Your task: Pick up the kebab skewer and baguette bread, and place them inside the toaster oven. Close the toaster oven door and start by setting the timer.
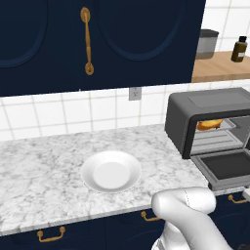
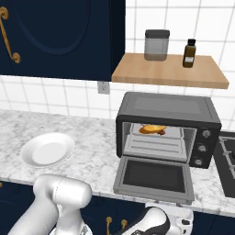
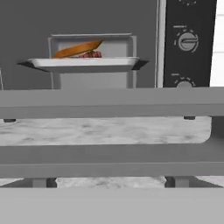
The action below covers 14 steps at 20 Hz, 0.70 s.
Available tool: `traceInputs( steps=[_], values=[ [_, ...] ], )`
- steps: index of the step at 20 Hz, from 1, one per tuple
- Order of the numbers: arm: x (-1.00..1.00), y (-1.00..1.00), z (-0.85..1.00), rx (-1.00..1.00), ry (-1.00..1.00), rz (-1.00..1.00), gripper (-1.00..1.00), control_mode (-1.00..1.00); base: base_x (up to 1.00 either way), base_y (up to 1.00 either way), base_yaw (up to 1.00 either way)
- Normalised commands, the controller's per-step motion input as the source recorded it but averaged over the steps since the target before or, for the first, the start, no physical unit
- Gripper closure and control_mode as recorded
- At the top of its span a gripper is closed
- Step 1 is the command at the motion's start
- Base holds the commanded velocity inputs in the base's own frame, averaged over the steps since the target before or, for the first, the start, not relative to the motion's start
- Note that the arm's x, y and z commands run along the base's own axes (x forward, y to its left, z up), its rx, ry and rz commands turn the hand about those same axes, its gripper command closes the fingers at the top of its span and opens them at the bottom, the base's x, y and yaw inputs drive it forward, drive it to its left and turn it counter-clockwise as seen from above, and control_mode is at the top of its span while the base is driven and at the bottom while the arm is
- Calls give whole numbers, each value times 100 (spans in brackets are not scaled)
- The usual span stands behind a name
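While door (image 2: 153, 176) hangs fully down and flat at 6 o'clock of toaster oven (image 2: 167, 107), risk sits in the lift: pushing up off-centre or catching only the bar handle (image 3: 109, 162) could slip off the edge, or shove the whole oven back along the marble counter (image 1: 44, 171). Could also swing shut hard enough to jolt the tray (image 3: 83, 64). Baguette bread (image 2: 153, 129) and kebab skewer (image 3: 90, 54) already inside on that tray, bread lying across, skewer chunks tucked just beside it at roughly 4 o'clock. White plate (image 1: 111, 171) bare, well apart at 9 o'clock of oven. Timer knobs (image 2: 203, 134) untouched, judged next after closing. Arm folded low under counter edge, hand level, looking straight at door handle from below and in front. Claw spread wide, holding nothing.
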Motion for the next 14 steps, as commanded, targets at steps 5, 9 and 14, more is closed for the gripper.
traceInputs(
  steps=[5, 9, 14],
  values=[
    [21, 19, 54, 0, -6, 0, -100, -100, 0, 0, 0],
    [21, 13, 54, 0, -4, 0, -100, -100, 0, 0, 0],
    [18, 5, 56, 0, -4, 0, -100, -100, 0, 0, 0]
  ],
)
